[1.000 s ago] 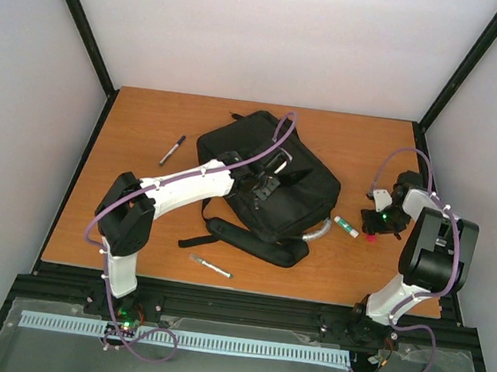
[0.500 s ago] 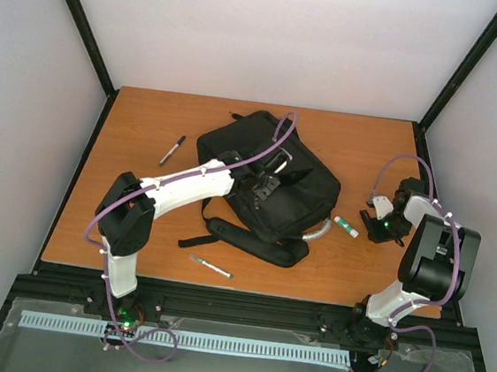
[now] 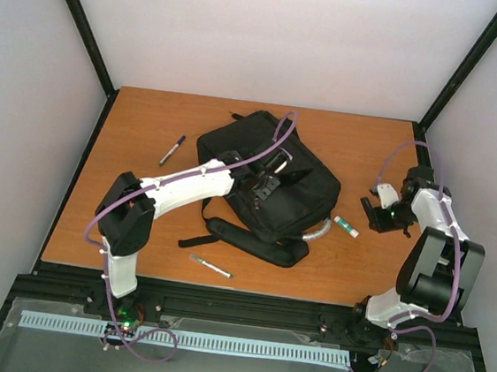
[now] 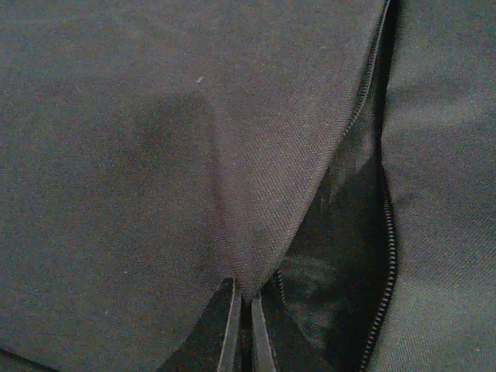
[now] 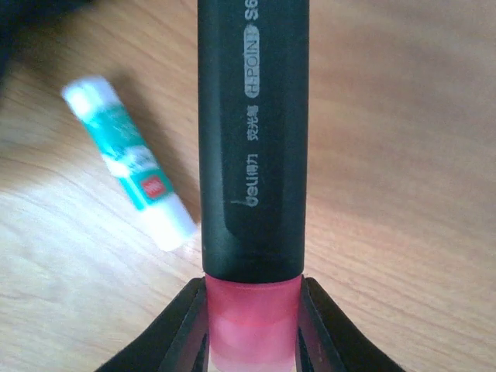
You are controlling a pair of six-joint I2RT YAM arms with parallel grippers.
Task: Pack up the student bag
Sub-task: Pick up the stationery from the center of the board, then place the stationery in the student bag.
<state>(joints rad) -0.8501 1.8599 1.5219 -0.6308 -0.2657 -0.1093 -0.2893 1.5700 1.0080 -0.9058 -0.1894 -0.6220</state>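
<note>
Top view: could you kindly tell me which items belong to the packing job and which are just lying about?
In the job: student bag, pinched by left gripper; highlighter, held by right gripper.
Lying about: glue stick; black marker; pale pen.

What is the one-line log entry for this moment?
left gripper: shut on student bag flap, zip open | right gripper: shut on highlighter | glue stick: lying on table

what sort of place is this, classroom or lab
Probably a robot lab cell: wooden table boxed in by blank white panels, two arms bolted at its edge, student bag laid out.
</note>
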